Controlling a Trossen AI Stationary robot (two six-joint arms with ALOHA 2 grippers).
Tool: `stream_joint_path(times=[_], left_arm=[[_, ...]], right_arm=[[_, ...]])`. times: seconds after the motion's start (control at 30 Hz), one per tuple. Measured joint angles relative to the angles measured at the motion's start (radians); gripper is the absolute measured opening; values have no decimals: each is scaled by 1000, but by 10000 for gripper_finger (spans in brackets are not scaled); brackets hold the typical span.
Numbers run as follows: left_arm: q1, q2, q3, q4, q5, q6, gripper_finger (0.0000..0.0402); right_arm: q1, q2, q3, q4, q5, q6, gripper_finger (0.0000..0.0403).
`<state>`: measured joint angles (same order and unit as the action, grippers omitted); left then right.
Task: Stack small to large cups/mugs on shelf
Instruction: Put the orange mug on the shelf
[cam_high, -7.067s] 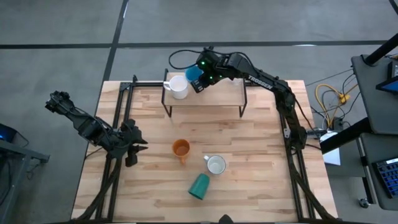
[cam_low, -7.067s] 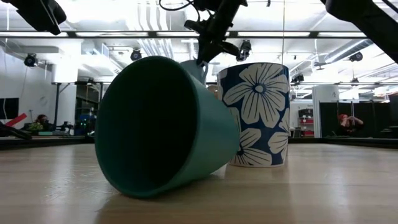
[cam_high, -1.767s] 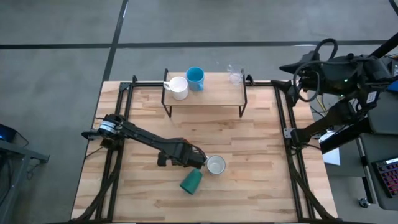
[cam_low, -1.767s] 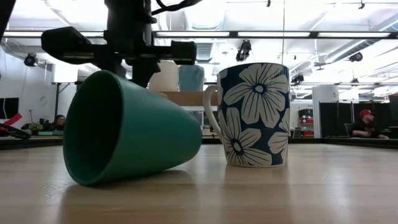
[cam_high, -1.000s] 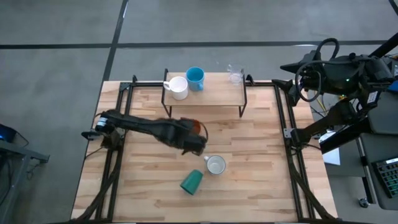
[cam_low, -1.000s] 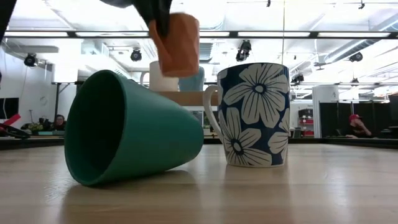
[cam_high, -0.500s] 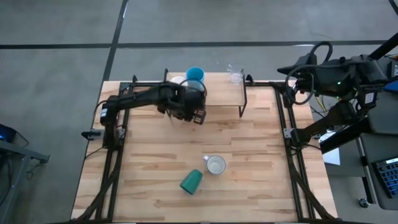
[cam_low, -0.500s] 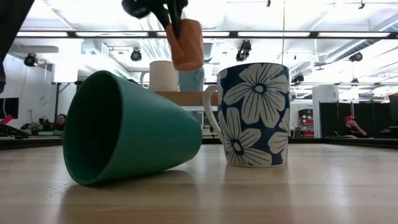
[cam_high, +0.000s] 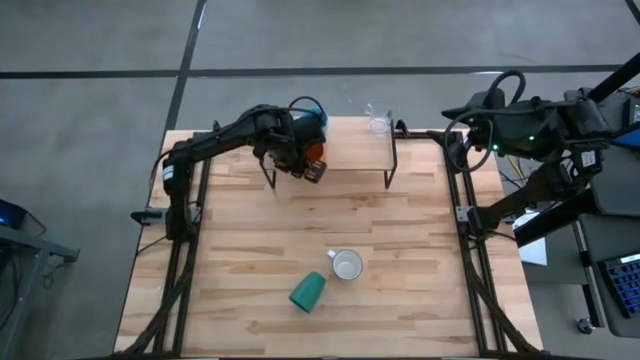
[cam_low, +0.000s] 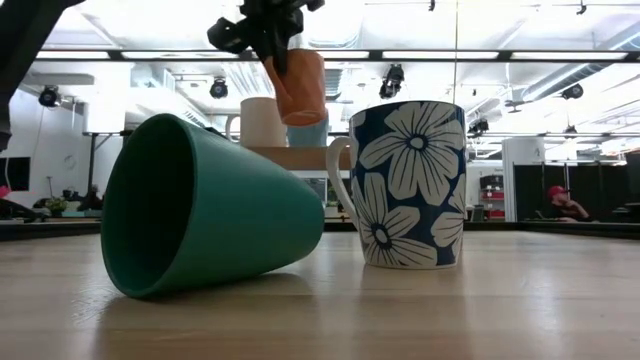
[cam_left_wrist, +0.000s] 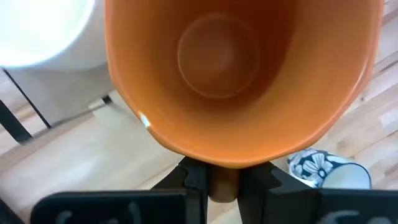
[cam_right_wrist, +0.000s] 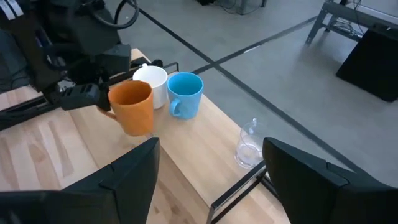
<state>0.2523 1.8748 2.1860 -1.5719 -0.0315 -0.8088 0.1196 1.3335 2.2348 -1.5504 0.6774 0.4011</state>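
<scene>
The left gripper (cam_high: 307, 165) pinches the orange ceramic mug (cam_right_wrist: 132, 106) in its jaws above the low light-wood shelf (cam_high: 350, 152), at 5 o'clock from the white mug (cam_right_wrist: 151, 81) and light blue mug (cam_right_wrist: 185, 93). The clear glass (cam_right_wrist: 247, 147) stands at the shelf's 3 o'clock end. The right gripper (cam_right_wrist: 208, 186), jaws spread, waits high over the bench's (cam_high: 400, 260) back right corner. The left arm hides most of the white mug from above
</scene>
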Motion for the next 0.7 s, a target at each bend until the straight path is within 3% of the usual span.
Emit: stream_joint_path(times=[0.43, 0.7], left_arm=[[83, 4, -22, 1, 41, 209, 29], [94, 5, -37, 1, -3, 252, 29]], right_arm=[[0, 3, 0, 21, 5, 0, 275], [0, 3, 0, 22, 5, 9, 274]])
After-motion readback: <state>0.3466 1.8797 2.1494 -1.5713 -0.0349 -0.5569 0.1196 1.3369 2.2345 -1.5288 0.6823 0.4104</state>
